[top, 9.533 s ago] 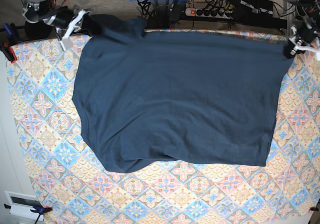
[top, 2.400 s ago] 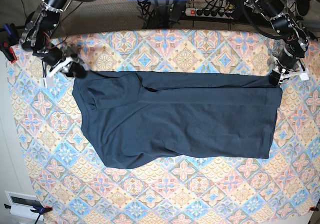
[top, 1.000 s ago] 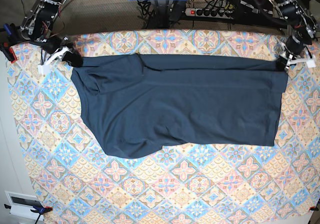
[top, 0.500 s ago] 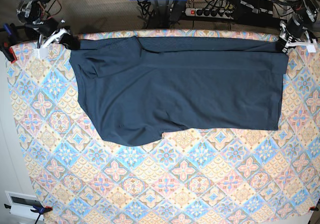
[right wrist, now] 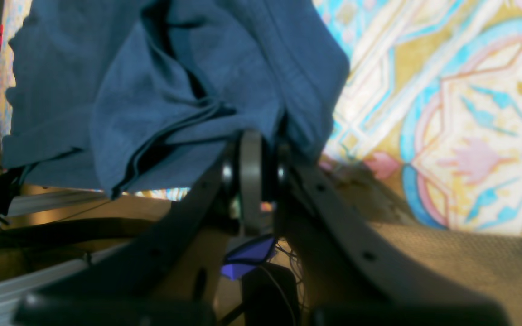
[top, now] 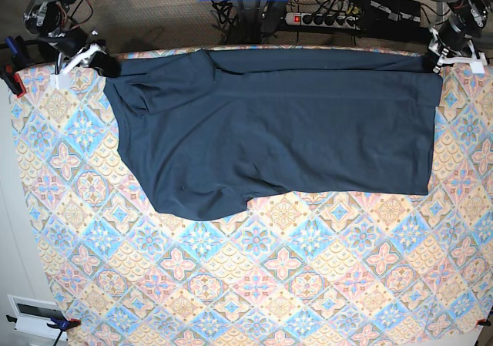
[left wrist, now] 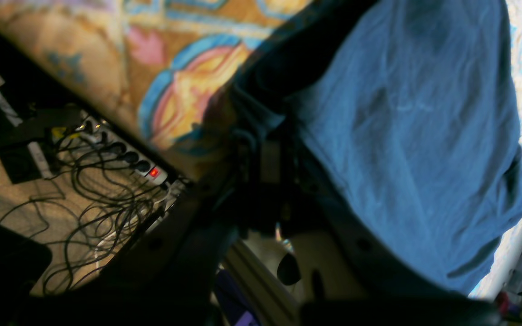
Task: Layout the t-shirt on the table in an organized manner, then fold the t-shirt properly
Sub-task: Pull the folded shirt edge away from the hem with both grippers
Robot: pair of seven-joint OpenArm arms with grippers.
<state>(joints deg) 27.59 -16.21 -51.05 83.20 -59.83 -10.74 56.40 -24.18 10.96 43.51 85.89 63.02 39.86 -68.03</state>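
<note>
T-shirt (top: 269, 130) pulled farther back on table (top: 269, 284); left gripper (top: 436, 62), right gripper (top: 104, 65) both clamping its corners

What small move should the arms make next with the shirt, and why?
Probably lower both corners and let go. The left tool and right tool are shut on the shirt at the table's far edge, with the shirt stretched taut between them and lying mostly flat.

One t-shirt (top: 277, 126), one table (top: 308, 284), apparently one power strip (top: 327, 18).
</note>
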